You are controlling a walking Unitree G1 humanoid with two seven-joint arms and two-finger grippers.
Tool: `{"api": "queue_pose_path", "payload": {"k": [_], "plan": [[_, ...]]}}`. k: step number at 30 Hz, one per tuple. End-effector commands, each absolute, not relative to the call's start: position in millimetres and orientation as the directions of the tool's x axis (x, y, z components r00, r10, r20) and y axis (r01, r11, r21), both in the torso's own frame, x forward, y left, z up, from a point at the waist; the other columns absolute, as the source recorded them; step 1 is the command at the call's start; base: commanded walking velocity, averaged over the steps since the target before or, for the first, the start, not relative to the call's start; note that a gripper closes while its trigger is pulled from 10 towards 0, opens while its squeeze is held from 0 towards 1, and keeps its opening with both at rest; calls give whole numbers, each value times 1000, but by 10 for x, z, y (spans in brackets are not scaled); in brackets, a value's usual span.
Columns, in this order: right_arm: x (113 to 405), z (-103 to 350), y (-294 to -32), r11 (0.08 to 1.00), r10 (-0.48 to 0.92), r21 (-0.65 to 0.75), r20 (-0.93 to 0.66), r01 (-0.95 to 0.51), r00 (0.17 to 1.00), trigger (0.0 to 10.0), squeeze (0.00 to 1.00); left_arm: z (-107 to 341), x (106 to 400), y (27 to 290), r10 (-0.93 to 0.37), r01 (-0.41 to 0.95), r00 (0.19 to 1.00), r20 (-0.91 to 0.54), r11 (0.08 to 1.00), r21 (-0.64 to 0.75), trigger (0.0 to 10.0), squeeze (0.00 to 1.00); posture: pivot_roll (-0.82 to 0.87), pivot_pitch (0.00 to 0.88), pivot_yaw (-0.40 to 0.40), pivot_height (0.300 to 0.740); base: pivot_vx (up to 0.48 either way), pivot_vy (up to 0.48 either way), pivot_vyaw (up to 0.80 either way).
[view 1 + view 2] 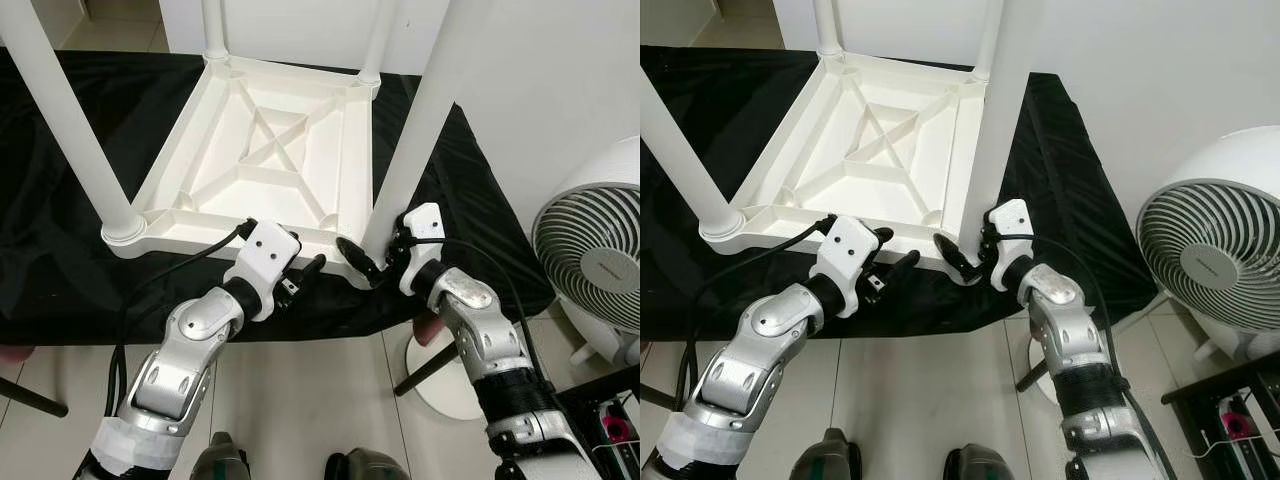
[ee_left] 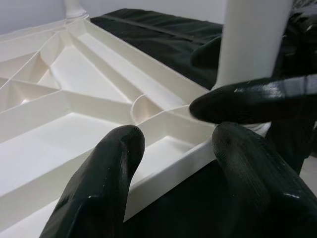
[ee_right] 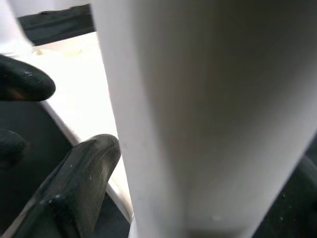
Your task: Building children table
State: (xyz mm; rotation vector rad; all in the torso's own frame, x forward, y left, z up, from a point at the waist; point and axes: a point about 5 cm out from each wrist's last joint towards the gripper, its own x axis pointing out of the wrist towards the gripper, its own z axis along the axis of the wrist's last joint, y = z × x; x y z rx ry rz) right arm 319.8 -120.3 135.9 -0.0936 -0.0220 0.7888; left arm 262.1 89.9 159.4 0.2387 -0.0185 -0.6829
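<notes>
An upturned white children's table [image 1: 270, 150] lies on a black cloth [image 1: 60, 250], its ribbed underside up and four white legs standing from the corners. A white fan [image 1: 1215, 255] stands on the floor at the robot's right. The right pincer [image 1: 372, 262] sits at the near right leg [image 1: 425, 120], its black fingers [image 3: 74, 183] spread around the leg's base. The left pincer [image 1: 300, 278] hovers spread at the near rim of the tabletop, just beside that same corner, fingers [image 2: 99, 188] straddling the edge.

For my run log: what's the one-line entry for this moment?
right gripper: around near-right table leg | left gripper: open at upturned tabletop rim | black cloth underneath
</notes>
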Motion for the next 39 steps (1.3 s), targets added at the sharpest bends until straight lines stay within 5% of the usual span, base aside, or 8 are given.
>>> {"api": "queue_pose_path", "payload": {"k": [1, 2, 3, 4, 5, 18, 27, 39], "plan": [[3202, 1316, -1173, 677, 729, -102, -44, -729, 684, 10000, 0, 1585, 2636, 897, -609, 606, 790, -66, 762, 227, 10000, 0, 44, 39, -71, 740, 0, 0, 0], [3215, 1307, -1165, 670, 735, -107, -48, -735, 676, 10000, 0, 1589, 2636, 895, -609, 606, 790, -65, 762, 226, 10000, 0, 45, 40, -72, 740, 0, 0, 0], [3224, 1296, -1163, 663, 740, -104, -53, -741, 670, 5843, 0, 1591, 2636, 894, -609, 606, 791, -64, 763, 226, 10000, 0, 47, 40, -74, 740, 0, 0, 0], [3231, 1288, -1163, 659, 744, -102, -57, -745, 666, 5843, 0, 1592, 2636, 894, -609, 605, 791, -63, 763, 226, 10000, 0, 47, 40, -74, 740, 0, 0, 0], [3241, 1277, -1168, 660, 743, -95, -61, -745, 666, 0, 0, 1593, 2635, 900, -606, 603, 793, -63, 765, 227, 10000, 0, 54, 40, -78, 740, 0, 0, 0], [3224, 1288, -1258, 665, 742, -101, -22, -740, 670, 0, 0, 1588, 2614, 900, -600, 598, 798, -62, 772, 217, 10000, 0, 44, 51, -79, 740, 0, 0, 0], [3221, 1258, -1191, 865, 498, -45, -41, -500, 866, 0, 0, 1578, 2606, 874, -612, 611, 788, -66, 763, 212, 10000, 0, 34, 55, -74, 740, 0, 0, 0], [3078, 1184, -1081, 978, 200, -55, -56, -203, 978, 0, 0, 1571, 2584, 853, -618, 618, 783, -68, 759, 205, 10000, 0, 38, 55, -75, 740, 0, 0, 0]]}}
